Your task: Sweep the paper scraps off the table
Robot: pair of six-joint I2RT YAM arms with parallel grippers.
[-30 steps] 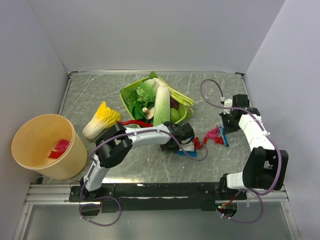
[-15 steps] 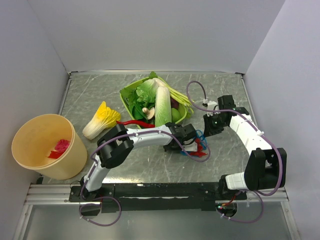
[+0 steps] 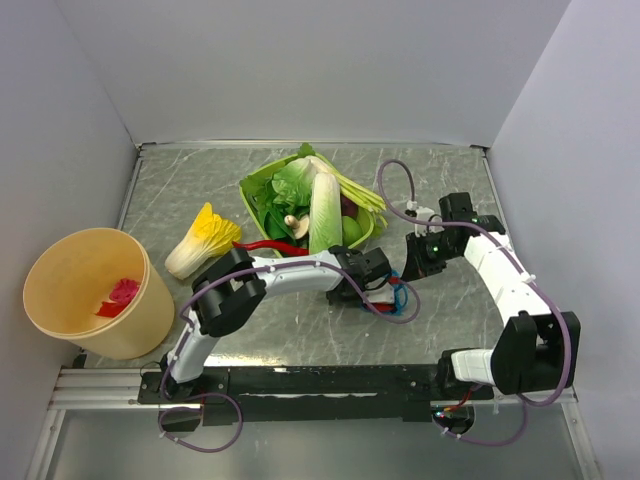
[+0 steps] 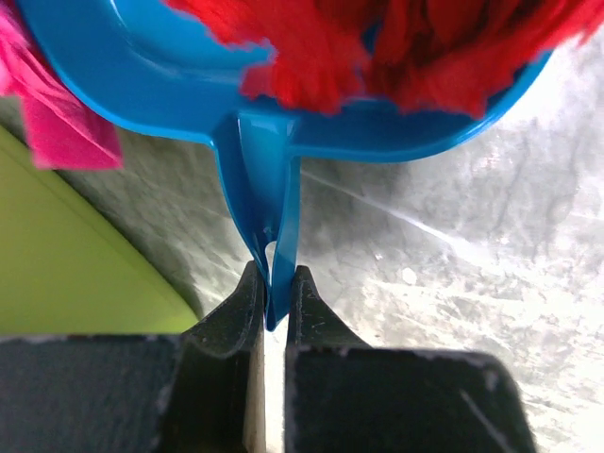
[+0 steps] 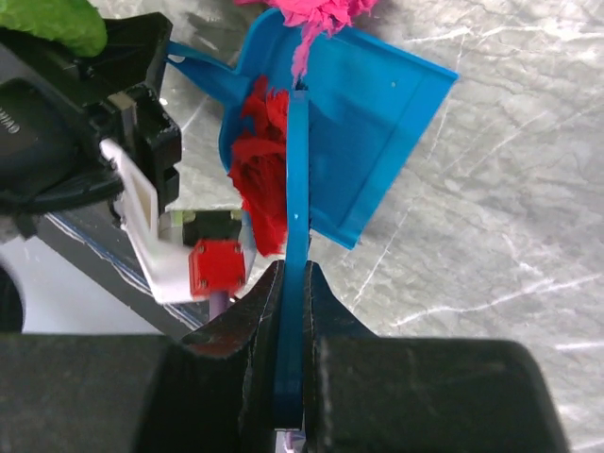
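Observation:
My left gripper [image 4: 274, 294] is shut on the thin handle of a blue dustpan [image 4: 151, 66] that lies on the table [image 3: 190, 180]. Red paper scraps [image 4: 415, 47] fill the pan, and a pink scrap [image 4: 66, 123] hangs at its left rim. My right gripper [image 5: 291, 283] is shut on a thin blue sweeper blade [image 5: 296, 179], held edge-on against the pan [image 5: 368, 113]. Red scraps [image 5: 257, 179] lie left of the blade and pink ones [image 5: 321, 11] at its far end. In the top view both grippers, the left [image 3: 372, 284] and the right [image 3: 413, 268], meet at the pan [image 3: 400, 294].
A green basket [image 3: 258, 188] of vegetables stands just behind the pan, its green wall showing in the left wrist view [image 4: 75, 264]. A red chili [image 3: 270, 246] and a yellow cabbage [image 3: 203, 240] lie to its left. A tan bucket [image 3: 60, 270] with scraps inside stands at far left.
My right gripper moved left with the blade, from the table's right side up to the dustpan. The pink and red scraps that lay between them now sit in or at the pan.

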